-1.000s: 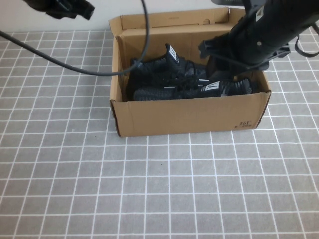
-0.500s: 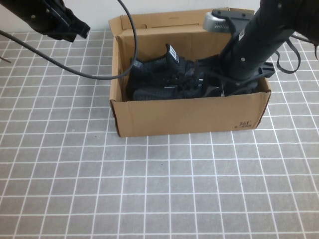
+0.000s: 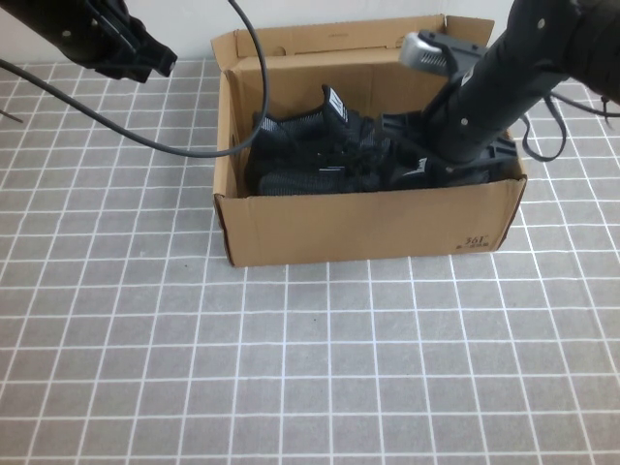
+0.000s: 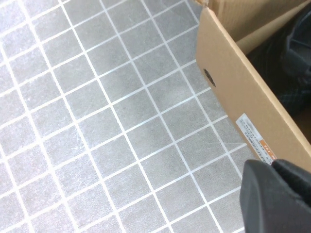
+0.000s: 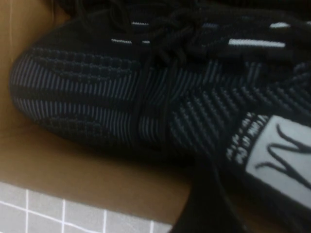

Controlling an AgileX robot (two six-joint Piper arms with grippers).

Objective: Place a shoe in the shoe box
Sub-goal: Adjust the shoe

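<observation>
The brown cardboard shoe box (image 3: 368,228) stands open at the table's back middle. Two black sneakers lie inside. The shoe (image 3: 415,170) lies along the front wall, its white tongue label showing. Its mate (image 3: 310,145) lies behind it. My right gripper (image 3: 436,160) reaches down into the box's right half and is part open over the shoe at the tongue; the arm hides most of it. In the right wrist view the shoe (image 5: 121,97) fills the frame above the box floor. My left gripper (image 3: 153,58) is shut and empty, raised left of the box.
The box's flap lid (image 3: 329,41) stands up at the back. The left wrist view shows the box's side wall (image 4: 243,92) with a sticker, and grey tiled table (image 4: 97,121). A black cable (image 3: 174,140) hangs across the box's left corner.
My right arm has lowered into the box over the shoe. The left arm has dropped slightly at the back left.
</observation>
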